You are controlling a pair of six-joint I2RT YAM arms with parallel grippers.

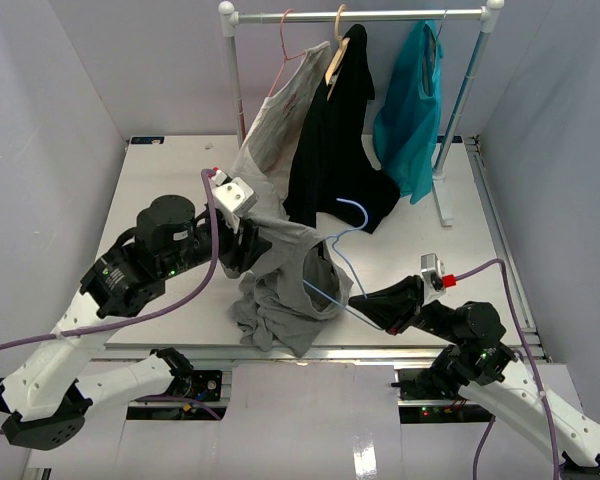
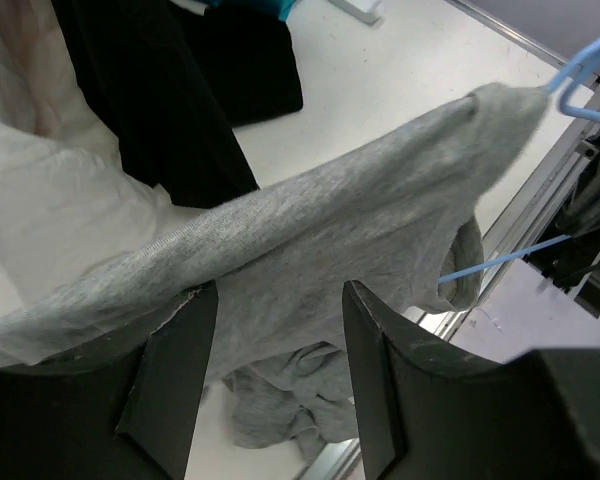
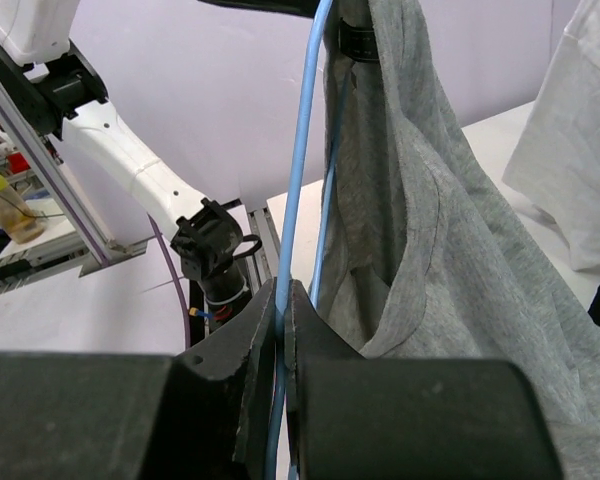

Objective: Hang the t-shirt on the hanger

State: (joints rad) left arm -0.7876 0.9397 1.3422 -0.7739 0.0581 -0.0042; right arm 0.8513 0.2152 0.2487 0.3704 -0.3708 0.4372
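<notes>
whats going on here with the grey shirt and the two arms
The robot is putting a grey t-shirt on a light-blue wire hanger. The right gripper is shut on the hanger's wire, holding it up. The shirt hangs partly over it, and the left gripper is open, with fabric stretched across the gap.

A white table (image 1: pixel 170 180) with a metal rail along its near edge carries everything. A white clothes rack (image 1: pixel 235 90) stands on its far half, with the right foot bar lying flat on the top near the right edge and the left post rising from the far middle. The lower part of a grey t-shirt (image 1: pixel 275 315) lies bunched on the top close to the near edge, and just beyond it the hem of a black garment (image 1: pixel 330 140) hanging from the rack rests spread on the top.
</notes>
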